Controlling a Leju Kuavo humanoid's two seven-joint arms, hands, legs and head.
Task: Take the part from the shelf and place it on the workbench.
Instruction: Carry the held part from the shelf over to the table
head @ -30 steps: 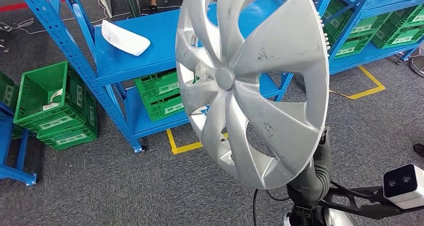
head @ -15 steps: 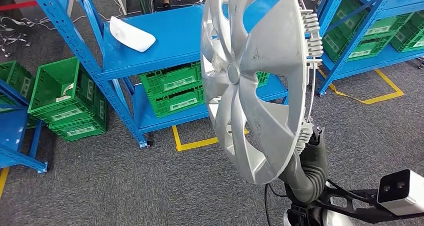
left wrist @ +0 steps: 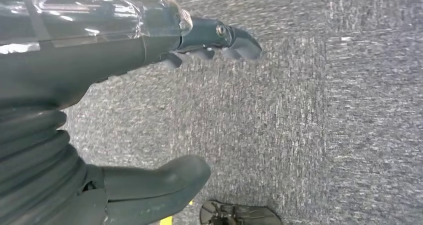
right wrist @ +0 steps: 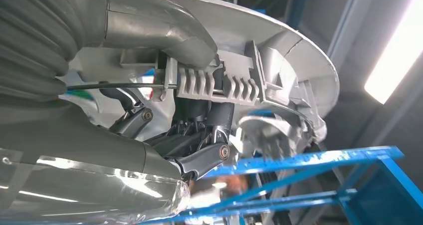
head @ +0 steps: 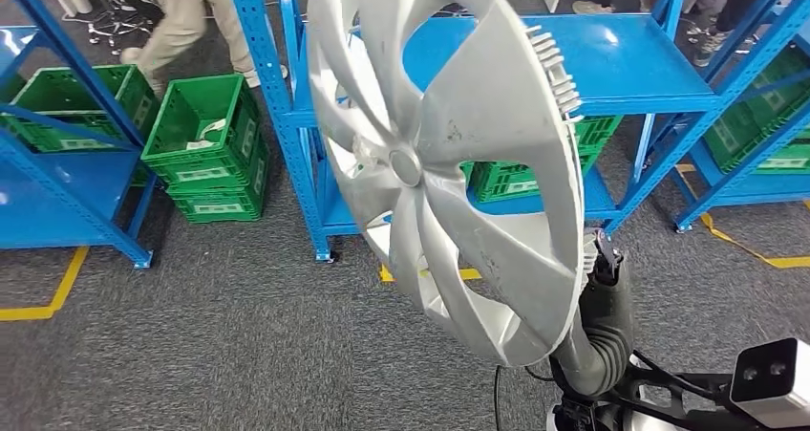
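Observation:
A large silver wheel cover (head: 449, 154) stands upright on its edge in the middle of the head view, its spoked face toward me. My right hand (head: 597, 302) grips its lower rim from behind. The right wrist view shows the thumb (right wrist: 164, 33) pressed on the cover's ribbed inner rim (right wrist: 224, 80) and dark fingers (right wrist: 204, 155) curled on the other side. My left hand (left wrist: 149, 100) hangs over grey carpet, thumb and fingers apart, holding nothing.
Blue shelving (head: 621, 63) stands behind the cover, with green crates (head: 205, 144) on the floor at left and on lower shelves (head: 521, 178). A person's legs (head: 186, 20) pass at the back left. Yellow floor tape (head: 38, 307) marks the carpet.
The whole scene has slid across the head view, so the camera has turned. The wheel cover stays in my right hand, tilted a little differently. A person's legs have come into view.

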